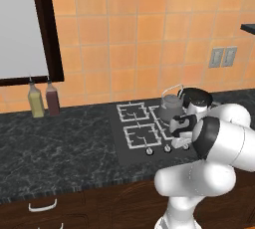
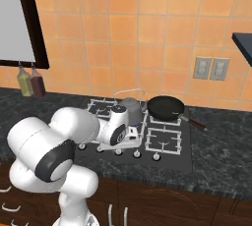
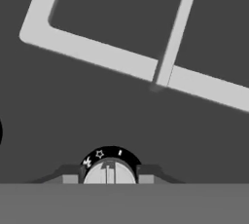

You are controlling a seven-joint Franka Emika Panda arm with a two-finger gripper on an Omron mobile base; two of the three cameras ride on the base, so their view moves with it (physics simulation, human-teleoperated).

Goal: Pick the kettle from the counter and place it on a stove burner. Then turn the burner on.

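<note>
A: Kettle point(image 1: 172, 104) — where does it sit?

B: On the cooktop point(image 1: 130, 146), standing upright on a burner point(image 2: 139, 120) at the far middle of the hob, off the counter point(image 1: 55, 148). Its wire handle arches free above it, nothing gripping it. The black frying pan point(image 2: 166, 107) is on the burner just to its right.

A: So the placing half looks done?

B: Judged from how it rests, yes. The arm partly hides the grate under it, so I can't tell how squarely it is centred.

A: And the tool?

B: Low at the near edge of the cooktop, down among the row of knobs. In the hand view the tool point(image 3: 109, 173) has its two dark tips set one on each side of a pale round knob point(image 3: 109, 170), the dial markings showing just above it. Tips look closed in snug against the knob's flanks; I read it as clamped on the knob.

A: Burner lit?

B: No flame or glow visible anywhere. What's left, I'd say, is the twist of that knob. Whether this knob serves the kettle's burner, can't tell.
</note>
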